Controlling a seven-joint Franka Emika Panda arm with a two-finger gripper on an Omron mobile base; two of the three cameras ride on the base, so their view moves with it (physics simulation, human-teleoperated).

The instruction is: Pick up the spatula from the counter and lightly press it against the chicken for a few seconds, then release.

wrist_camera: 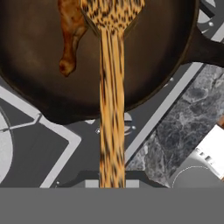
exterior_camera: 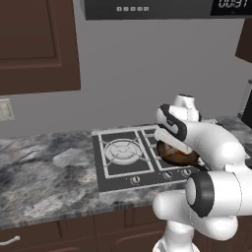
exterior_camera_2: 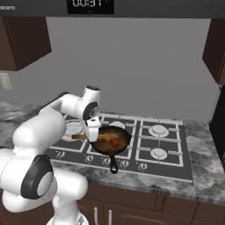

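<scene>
Holding the spatula [exterior_camera_2: 80,137] by its wooden handle, my claw [exterior_camera_2: 93,132] is clamped shut on it at the left rim of the pan [exterior_camera_2: 127,147]. Rightward, the blade reaches over the pan floor and lies just beside the chicken [exterior_camera_2: 114,142]. In the hand view their edges meet, but I cannot tell whether the blade bears down. Judged step: the press. To do it well, I should slide the blade flat onto the meat and lower only slightly, with the spatula's shaft off the rim so the pan neither tips nor skids. Further right, the pan's far rim bounds the stroke. Beyond it a bare burner [exterior_camera_2: 158,130] leaves open room, and the pan handle [exterior_camera_2: 114,166] points toward the counter edge, out of my path.
</scene>
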